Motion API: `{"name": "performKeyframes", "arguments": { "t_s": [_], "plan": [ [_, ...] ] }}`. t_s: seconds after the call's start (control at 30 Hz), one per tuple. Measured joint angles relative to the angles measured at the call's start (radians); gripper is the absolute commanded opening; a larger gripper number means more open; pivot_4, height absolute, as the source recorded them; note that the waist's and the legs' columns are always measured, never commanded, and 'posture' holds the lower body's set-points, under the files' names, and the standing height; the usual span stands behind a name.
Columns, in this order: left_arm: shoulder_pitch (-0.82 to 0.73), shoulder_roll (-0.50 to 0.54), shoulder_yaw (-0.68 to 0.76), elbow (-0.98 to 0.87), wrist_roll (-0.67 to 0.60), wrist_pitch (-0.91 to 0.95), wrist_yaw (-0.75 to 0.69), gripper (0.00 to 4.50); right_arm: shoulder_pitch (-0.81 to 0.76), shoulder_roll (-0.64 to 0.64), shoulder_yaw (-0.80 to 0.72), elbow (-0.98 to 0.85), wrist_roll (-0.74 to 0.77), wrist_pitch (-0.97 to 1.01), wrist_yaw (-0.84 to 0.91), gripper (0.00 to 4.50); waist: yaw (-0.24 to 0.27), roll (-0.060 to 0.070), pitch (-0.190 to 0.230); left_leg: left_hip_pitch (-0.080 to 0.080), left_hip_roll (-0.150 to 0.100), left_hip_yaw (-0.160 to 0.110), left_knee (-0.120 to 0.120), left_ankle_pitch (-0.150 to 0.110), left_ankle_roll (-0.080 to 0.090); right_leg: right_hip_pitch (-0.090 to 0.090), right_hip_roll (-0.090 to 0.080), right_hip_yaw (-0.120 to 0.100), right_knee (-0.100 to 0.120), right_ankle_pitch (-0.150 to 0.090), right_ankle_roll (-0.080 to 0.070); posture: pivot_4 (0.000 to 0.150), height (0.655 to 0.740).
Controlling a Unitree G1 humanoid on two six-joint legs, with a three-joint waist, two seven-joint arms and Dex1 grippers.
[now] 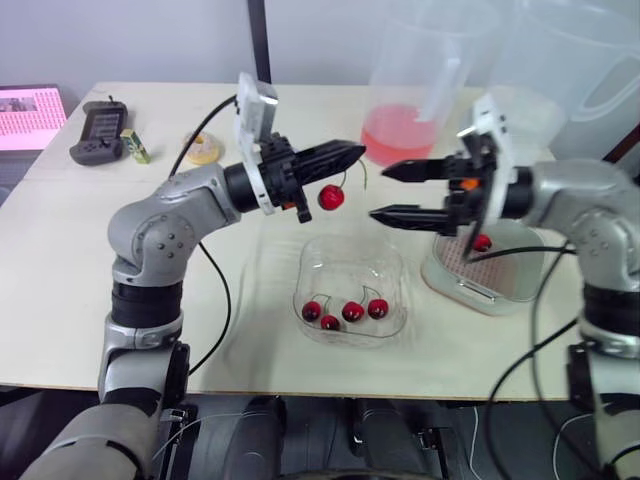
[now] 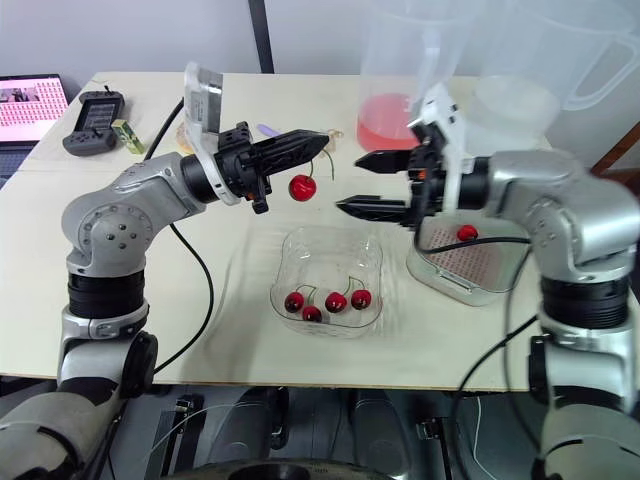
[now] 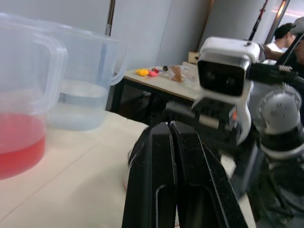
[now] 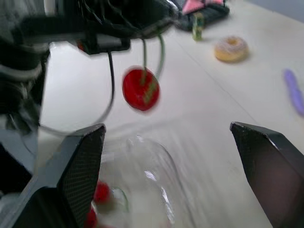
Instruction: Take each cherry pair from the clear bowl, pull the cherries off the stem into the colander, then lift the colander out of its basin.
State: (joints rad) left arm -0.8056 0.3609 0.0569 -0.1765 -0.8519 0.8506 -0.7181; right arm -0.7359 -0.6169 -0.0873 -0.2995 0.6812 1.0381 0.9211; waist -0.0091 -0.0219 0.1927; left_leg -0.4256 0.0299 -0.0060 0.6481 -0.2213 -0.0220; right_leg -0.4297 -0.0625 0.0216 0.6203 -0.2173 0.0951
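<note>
Pinching stem (image 1: 346, 180) in left gripper (image 1: 352, 152), cherry (image 1: 331, 197) dangling over clear bowl's (image 1: 392, 268) 12 o'clock rim. Spread wide at right gripper (image 1: 380, 192), 3 o'clock of that cherry, with colander (image 1: 508, 270) at bowl's 3 o'clock.

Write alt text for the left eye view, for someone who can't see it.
The left gripper, shut on a stem, dangles one red cherry above the clear bowl, with the open right gripper facing it. Four cherries lie in the bowl, and one more cherry sits in the colander to the right.
</note>
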Motion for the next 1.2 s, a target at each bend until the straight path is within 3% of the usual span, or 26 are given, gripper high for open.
{"name": "performKeyframes", "arguments": {
  "t_s": [0.17,0.27,0.37,0.67,0.83,0.87,1.2],
  "plan": [
    [-0.010,-0.001,-0.003,0.000,-0.008,0.015,-0.002,0.00,0.016,0.151,0.005,-0.035,0.043,0.026,-0.152,4.47,-0.004,0.000,0.000,0.000,0.000,0.000,0.000,0.000,0.000,0.000,0.000,0.000,0.001,0.001,0.002,0.150,0.7321],
    [-0.014,-0.001,-0.004,0.000,-0.008,0.017,-0.002,0.00,0.011,0.214,0.005,-0.028,0.057,0.027,-0.217,3.58,-0.005,0.000,0.000,0.001,0.000,0.000,0.000,0.000,0.000,0.000,0.000,0.000,0.001,0.001,0.002,0.150,0.7321],
    [-0.014,0.001,-0.004,0.000,-0.008,0.018,-0.002,0.00,0.009,0.238,0.006,-0.027,0.073,0.027,-0.249,2.18,-0.005,0.000,0.000,0.001,0.000,0.000,0.000,0.000,0.000,0.000,0.000,0.000,0.001,0.001,0.002,0.150,0.7321],
    [-0.014,0.004,-0.004,0.000,-0.008,0.018,-0.002,0.00,0.008,0.235,0.040,-0.027,0.076,0.023,-0.262,2.18,-0.005,0.000,0.000,0.001,0.000,0.000,0.000,0.000,0.000,0.000,0.000,0.000,0.001,0.001,0.002,0.150,0.7321],
    [-0.014,0.004,-0.004,0.000,-0.008,0.018,-0.004,0.00,0.016,0.233,0.041,-0.026,0.076,0.022,-0.269,0.53,-0.005,0.000,0.000,0.001,0.000,0.000,0.000,0.000,0.000,0.000,0.000,0.000,0.001,0.001,0.002,0.150,0.7321],
    [-0.014,0.004,-0.005,0.000,-0.008,0.018,-0.005,0.00,0.016,0.233,0.042,-0.026,0.076,0.021,-0.269,0.41,-0.005,0.000,0.000,0.001,0.000,0.000,0.000,0.000,0.000,0.000,0.000,0.000,0.001,0.001,0.001,0.150,0.7321],
    [-0.014,0.004,-0.008,0.001,-0.007,0.020,-0.007,0.00,0.023,0.177,0.058,-0.036,0.077,0.017,-0.267,0.41,-0.004,0.000,0.000,0.001,0.000,0.000,0.000,0.000,0.000,0.000,0.000,0.000,0.001,0.000,0.000,0.150,0.7321]
  ]
}}
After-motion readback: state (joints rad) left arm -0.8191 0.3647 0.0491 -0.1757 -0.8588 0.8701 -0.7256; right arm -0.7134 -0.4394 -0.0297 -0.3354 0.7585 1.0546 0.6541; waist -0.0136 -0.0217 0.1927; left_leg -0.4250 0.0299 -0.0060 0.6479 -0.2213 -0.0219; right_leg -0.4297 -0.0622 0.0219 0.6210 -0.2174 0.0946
